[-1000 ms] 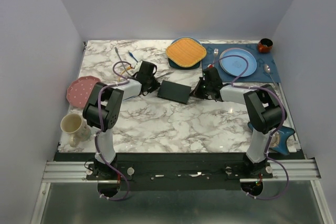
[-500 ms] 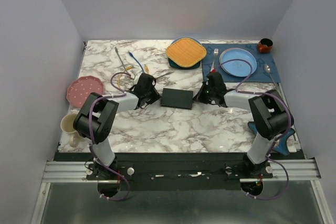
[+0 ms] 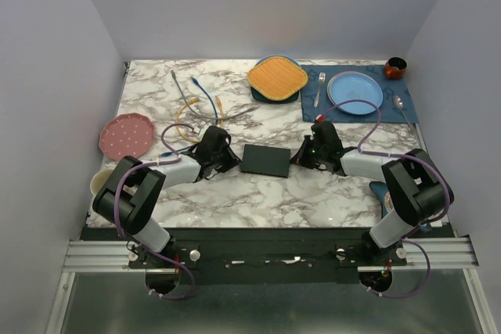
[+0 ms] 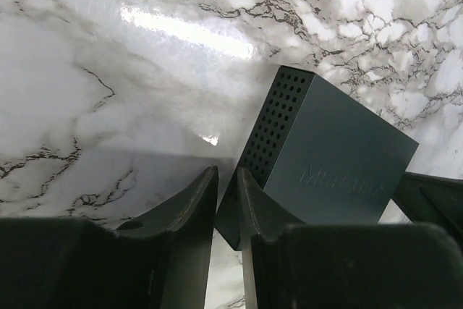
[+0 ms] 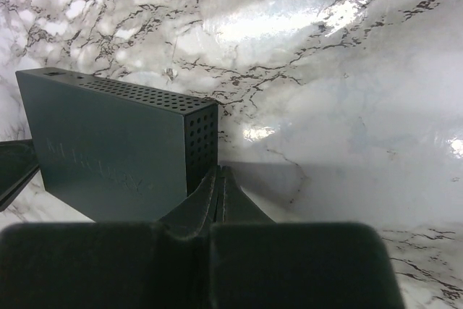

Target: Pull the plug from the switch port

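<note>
The switch [image 3: 266,160] lies flat on the marble between my two grippers, a matte black box with perforated ends. My left gripper [image 3: 232,160] is at its left end. In the left wrist view the jaws [image 4: 226,171] stand a narrow gap apart, closed on the near corner of the switch [image 4: 333,157]. My right gripper [image 3: 297,156] is shut with nothing in it, and its fingertips [image 5: 219,170] touch the perforated right end of the switch [image 5: 108,142]. No cable reaches the switch and its ports are hidden. Loose cables [image 3: 197,107] with small plugs lie at the back left.
A pink plate [image 3: 124,134] and a cream mug [image 3: 106,185] stand at the left edge. At the back are an orange plate [image 3: 277,77], then a blue plate [image 3: 355,93], fork [image 3: 320,87] and spoon [image 3: 401,105] on a blue mat. A brown cup [image 3: 395,67] sits back right.
Both arms have drawn back toward the near edge and the switch has come with them, turning square to the table. The cables have stayed behind at the back left.
</note>
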